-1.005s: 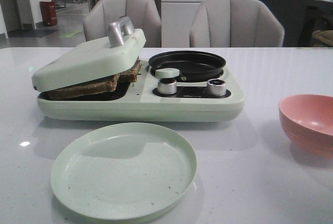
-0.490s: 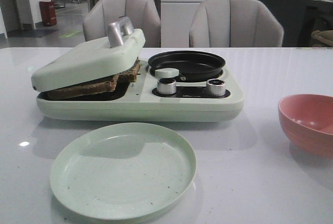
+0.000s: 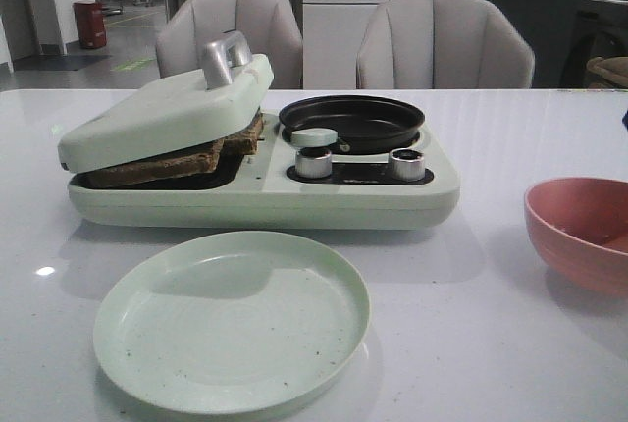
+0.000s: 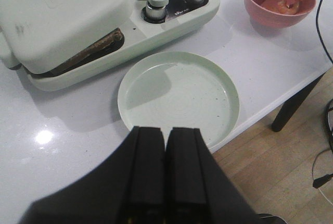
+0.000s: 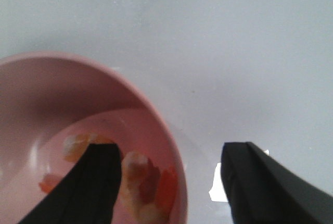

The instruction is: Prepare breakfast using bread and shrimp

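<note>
Bread (image 3: 172, 157): dark-crusted slices lying flat under the tilted lid (image 3: 162, 108) of the sandwich maker (image 3: 265, 196), left of centre in the front view; long axis runs left-right. Shrimp (image 5: 143, 179): curled pieces in the pink bowl (image 3: 579, 231), lower right; heading unclear. Right gripper (image 5: 171, 182): fingers spread, straddling the bowl rim. Left gripper (image 4: 165, 166): fingers pressed together, empty, off to the left of the green plate (image 4: 179, 96).

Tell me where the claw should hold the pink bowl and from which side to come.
Grip the rim wall of the round pink bowl, coming from above: one finger inside, one outside. The open right claw straddles the rim that way, with one finger inside near the pinkish-orange shrimp pieces. The thin upright wall probably suits a pinch; the curved outside seems too wide.
</note>
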